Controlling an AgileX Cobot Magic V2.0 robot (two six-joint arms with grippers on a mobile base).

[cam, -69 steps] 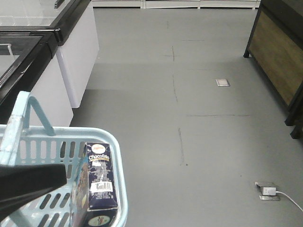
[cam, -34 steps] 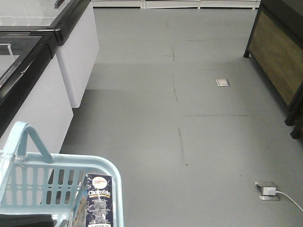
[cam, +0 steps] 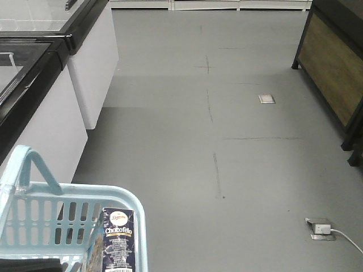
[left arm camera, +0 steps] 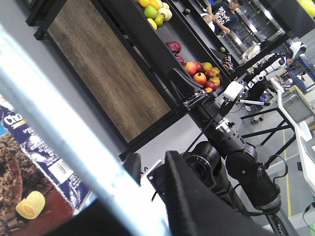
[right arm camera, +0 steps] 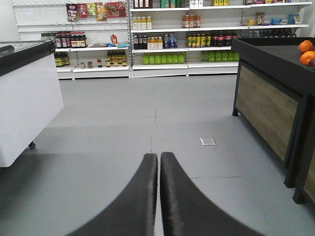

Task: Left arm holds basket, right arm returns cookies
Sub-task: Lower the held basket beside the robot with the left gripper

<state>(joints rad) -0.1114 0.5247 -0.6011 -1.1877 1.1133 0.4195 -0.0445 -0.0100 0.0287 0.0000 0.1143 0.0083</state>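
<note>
One second on, the basket (cam: 85, 191) is seen lower in the front view, the cookies (cam: 118, 238) are left upright inside by its right wall, the right hand (right arm camera: 158, 158) is pressed shut and empty, the grip of the left hand (left arm camera: 150, 169) cannot be told, and the return is judged unstarted.

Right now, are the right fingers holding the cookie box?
No, the right fingers are closed together with nothing between them, and the cookies stand in the basket.
</note>
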